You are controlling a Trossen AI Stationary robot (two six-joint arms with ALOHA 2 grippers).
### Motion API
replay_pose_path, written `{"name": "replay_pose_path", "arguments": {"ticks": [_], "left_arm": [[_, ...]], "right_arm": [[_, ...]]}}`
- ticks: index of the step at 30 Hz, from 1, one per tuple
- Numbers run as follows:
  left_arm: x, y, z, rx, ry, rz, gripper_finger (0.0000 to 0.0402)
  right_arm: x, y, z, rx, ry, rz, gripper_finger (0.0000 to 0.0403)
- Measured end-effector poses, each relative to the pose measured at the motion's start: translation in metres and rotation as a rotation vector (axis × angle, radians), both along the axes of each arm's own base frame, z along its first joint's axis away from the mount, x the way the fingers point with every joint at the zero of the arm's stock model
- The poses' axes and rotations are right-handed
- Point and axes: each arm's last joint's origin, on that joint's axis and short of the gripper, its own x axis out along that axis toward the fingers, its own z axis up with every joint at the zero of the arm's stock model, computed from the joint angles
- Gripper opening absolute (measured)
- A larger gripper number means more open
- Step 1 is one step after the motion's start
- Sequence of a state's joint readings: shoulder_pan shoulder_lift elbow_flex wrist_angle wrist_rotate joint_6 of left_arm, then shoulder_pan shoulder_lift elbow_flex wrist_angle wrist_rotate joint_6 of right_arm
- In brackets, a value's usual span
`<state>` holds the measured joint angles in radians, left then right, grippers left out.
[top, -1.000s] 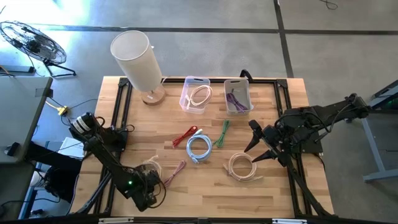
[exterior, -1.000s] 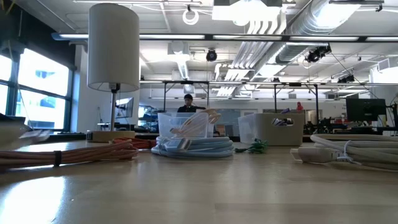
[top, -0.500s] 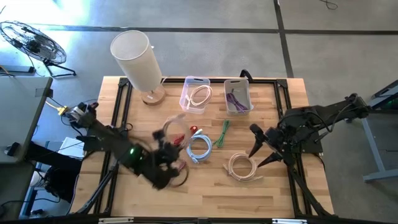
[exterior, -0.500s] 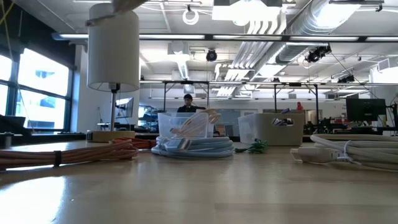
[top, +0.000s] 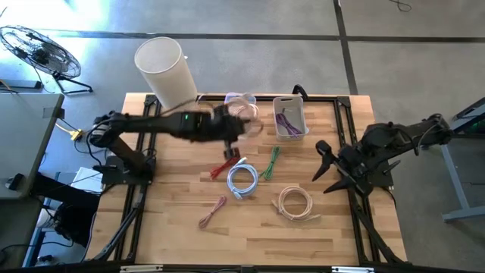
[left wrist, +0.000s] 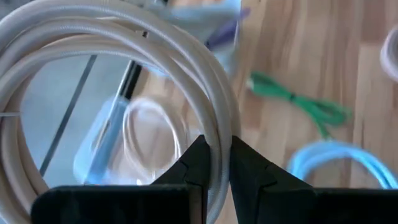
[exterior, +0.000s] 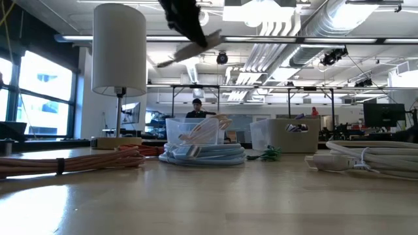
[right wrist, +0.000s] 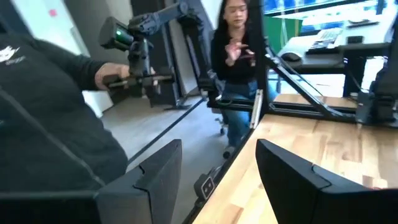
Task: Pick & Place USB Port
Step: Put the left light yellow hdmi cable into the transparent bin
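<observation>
A cream coiled USB cable [left wrist: 93,31] hangs in my left gripper [top: 244,125], which is shut on it high above the left clear bin [top: 236,115] at the table's far side. In the left wrist view that bin [left wrist: 106,149] lies below the coil, with another cream cable [left wrist: 146,134] in it. The low view shows the left gripper [exterior: 186,19] near the picture's top, the cable [exterior: 186,52] trailing under it. My right gripper [top: 324,168] is open near the table's right edge and holds nothing. My left gripper pinches the cream coil between its two fingers at one spot on the loop's bundled strands [left wrist: 216,121], with the fingers lying across the strands. The coil is lifted clear of the table and stands out beyond the fingertips, above the bin.
On the table lie a red cable [top: 225,164], a light blue coil [top: 242,180], a green cable [top: 270,163], a second cream coil [top: 295,203] and a pink cable [top: 212,212]. A second bin [top: 290,117] holds a purple cable. A lamp [top: 167,72] stands at the far left. People show beyond the table.
My left gripper has swung from the table's near left corner up and toward the far edge, carrying the cream coil, which is lifted clear of the table and now hangs over the left bin. My right gripper has drawn back a little toward the right edge.
</observation>
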<state>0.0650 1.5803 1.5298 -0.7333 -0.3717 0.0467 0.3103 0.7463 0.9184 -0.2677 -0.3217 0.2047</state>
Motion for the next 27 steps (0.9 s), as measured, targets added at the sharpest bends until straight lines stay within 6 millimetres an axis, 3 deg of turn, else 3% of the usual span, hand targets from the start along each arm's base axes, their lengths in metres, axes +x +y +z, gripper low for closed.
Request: {"name": "replay_pose_path", "arguments": {"ticks": [5, 10, 17, 27], "left_arm": [[0.003, 0.047, 0.001, -0.024, -0.106, -0.066, 0.0035], [0.003, 0.073, -0.009, -0.054, -0.165, -0.089, 0.0035], [0.004, 0.090, -0.035, -0.082, -0.275, -0.106, 0.0035], [0.000, 0.090, -0.067, -0.107, -0.266, -0.056, 0.0035]], "right_arm": [[-0.002, -0.001, 0.001, 0.024, 0.010, -0.032, 0.0199], [-0.001, -0.001, 0.000, 0.025, 0.017, -0.036, 0.0199], [-0.001, -0.003, -0.003, -0.001, 0.046, -0.104, 0.0199], [0.000, -0.005, -0.006, -0.037, 0.050, -0.150, 0.0199]]}}
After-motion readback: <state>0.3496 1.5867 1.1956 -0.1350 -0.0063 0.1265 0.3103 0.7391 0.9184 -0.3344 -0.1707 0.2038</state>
